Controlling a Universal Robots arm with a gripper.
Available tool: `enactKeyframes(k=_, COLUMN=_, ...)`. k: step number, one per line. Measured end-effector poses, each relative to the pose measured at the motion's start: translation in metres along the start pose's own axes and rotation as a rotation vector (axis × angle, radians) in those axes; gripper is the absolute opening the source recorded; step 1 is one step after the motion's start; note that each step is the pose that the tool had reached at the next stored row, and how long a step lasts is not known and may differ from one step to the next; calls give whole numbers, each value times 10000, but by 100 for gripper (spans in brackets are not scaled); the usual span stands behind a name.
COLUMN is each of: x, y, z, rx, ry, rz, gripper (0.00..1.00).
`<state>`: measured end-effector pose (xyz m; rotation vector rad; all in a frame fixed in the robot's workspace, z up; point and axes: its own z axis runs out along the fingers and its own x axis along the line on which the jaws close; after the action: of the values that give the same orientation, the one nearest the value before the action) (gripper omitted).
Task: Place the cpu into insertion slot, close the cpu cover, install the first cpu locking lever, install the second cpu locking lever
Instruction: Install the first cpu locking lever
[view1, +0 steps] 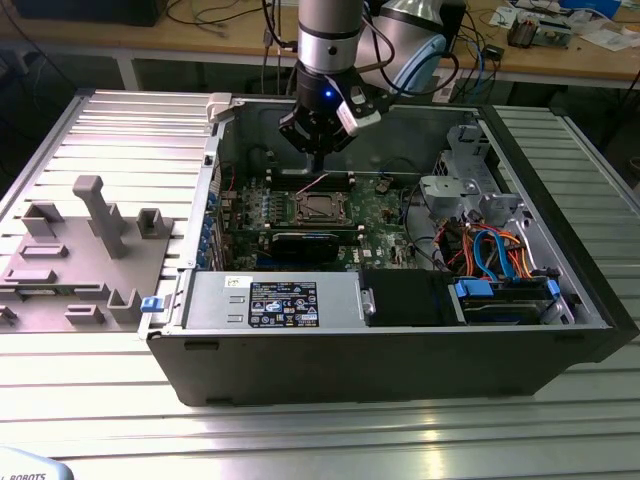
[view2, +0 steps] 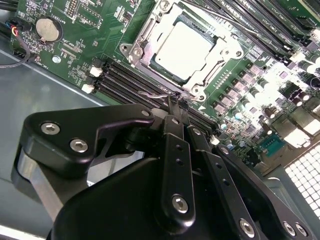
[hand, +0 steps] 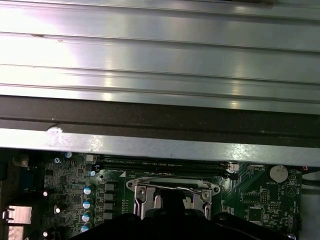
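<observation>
The black two-fingered gripper (view1: 317, 160) hangs inside the open dark grey computer case (view1: 400, 345), just above the green motherboard (view1: 385, 205) and at the far edge of the processor socket as the exterior view has it. In the second wrist view its slim black fingers (view2: 176, 112) are drawn together to a narrow tip, and that tip sits right at a thin bent wire locking lever (view2: 156, 94) along the socket's edge. The fingers look closed, or very nearly so, and I cannot tell whether the wire is truly pinched between them or only touched.

The cpu (view2: 184, 47), a small flat square chip with a dull silver-grey metal top, lies seated in the socket. The cpu cover (view2: 212, 62), a thin silvery metal frame plate with a square opening, lies flat down around it, so the chip's top shows through the opening. Black memory slots (view2: 120, 75) run alongside the socket, and a round silver coin battery (view2: 48, 30) sits further off on the board.

In the exterior view a grey moulded fixture tray (view1: 75, 255) rests on the ribbed aluminium table (view1: 320, 435), at the exterior view's left of the case.
</observation>
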<state>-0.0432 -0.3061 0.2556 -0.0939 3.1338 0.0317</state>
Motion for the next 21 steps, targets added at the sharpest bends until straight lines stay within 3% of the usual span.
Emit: enactKeyframes(k=21, x=-13, y=-1, z=35, rx=0, ry=0, rz=0, gripper=11)
